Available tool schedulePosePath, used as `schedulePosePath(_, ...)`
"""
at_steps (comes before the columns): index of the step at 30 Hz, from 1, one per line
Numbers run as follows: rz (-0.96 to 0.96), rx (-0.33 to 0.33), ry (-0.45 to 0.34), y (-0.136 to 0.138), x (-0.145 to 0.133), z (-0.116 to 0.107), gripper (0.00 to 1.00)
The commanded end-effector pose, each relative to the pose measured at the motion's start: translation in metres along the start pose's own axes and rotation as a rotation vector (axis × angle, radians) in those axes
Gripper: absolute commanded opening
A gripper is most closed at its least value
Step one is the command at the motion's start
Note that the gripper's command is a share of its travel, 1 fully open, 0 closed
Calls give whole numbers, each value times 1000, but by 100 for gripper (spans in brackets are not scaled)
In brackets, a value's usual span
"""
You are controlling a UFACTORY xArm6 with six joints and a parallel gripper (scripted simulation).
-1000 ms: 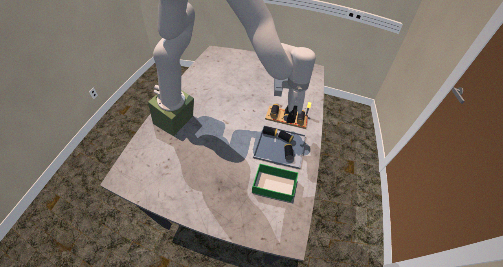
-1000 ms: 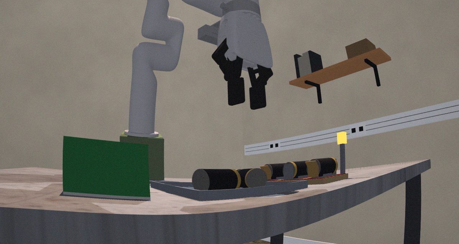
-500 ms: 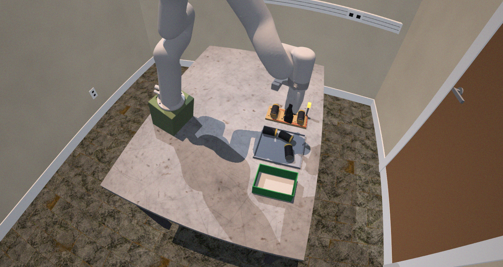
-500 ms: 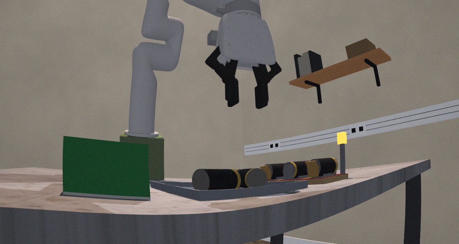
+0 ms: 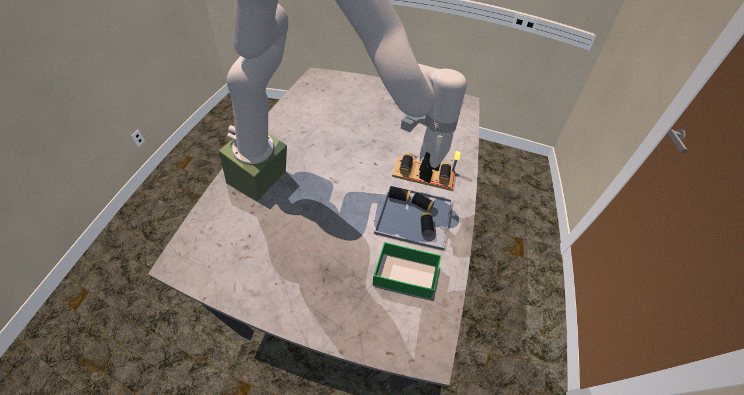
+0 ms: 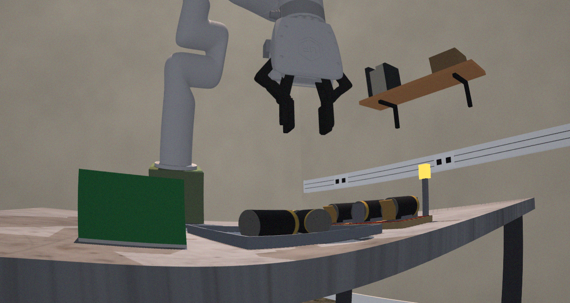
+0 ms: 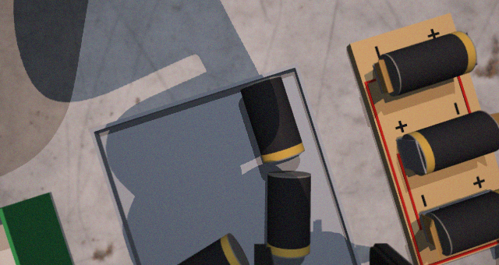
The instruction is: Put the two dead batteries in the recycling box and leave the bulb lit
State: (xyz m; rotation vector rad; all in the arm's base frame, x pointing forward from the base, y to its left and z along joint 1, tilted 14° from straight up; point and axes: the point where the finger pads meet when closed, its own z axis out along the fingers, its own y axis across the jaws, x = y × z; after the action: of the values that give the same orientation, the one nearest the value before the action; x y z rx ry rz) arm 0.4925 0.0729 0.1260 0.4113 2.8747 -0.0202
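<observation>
Brown and gray stone covers the floor [image 5: 515, 309] around the counter [image 5: 332, 127] [image 6: 223, 257]. The robot's fingers [image 5: 426, 168] [image 6: 306, 130] are partly open and hold nothing, up above the counter. Three batteries lie in the gray tray [image 5: 409, 240] [image 6: 315, 239] [image 7: 111, 175]. Three more sit in the wooden holder [image 5: 422, 180] [image 6: 402, 223] [image 7: 360, 58]. The yellow bulb [image 5: 457, 155] [image 6: 424, 171] is lit. The green box [image 5: 404, 287] [image 6: 131, 209] [image 7: 37, 231] stands upright and has no batteries inside.

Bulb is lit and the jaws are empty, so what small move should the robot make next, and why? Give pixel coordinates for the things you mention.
I would probably lower the jaws [image 6: 306, 133] a little toward the middle battery [image 7: 456, 144] in the gray tray. They hang apart and empty above the tray, and the recycling box [image 5: 406, 291] [image 6: 131, 209] has no battery inside. Whether that battery is dead, I cannot tell.
</observation>
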Motion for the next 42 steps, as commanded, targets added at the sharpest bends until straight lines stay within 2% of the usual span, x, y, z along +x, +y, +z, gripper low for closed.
schedulePosePath(1, 4, -1, -4, 1, -1, -2, 51)
schedulePosePath(7, 4, -1, -4, 1, -1, 3, 51)
schedulePosePath(12, 4, -1, -4, 1, -2, 65, 51)
schedulePosePath(14, 4, -1, -4, 1, -2, 76, 51)
schedulePosePath(42, 4, -1, -4, 1, -3, 77, 51)
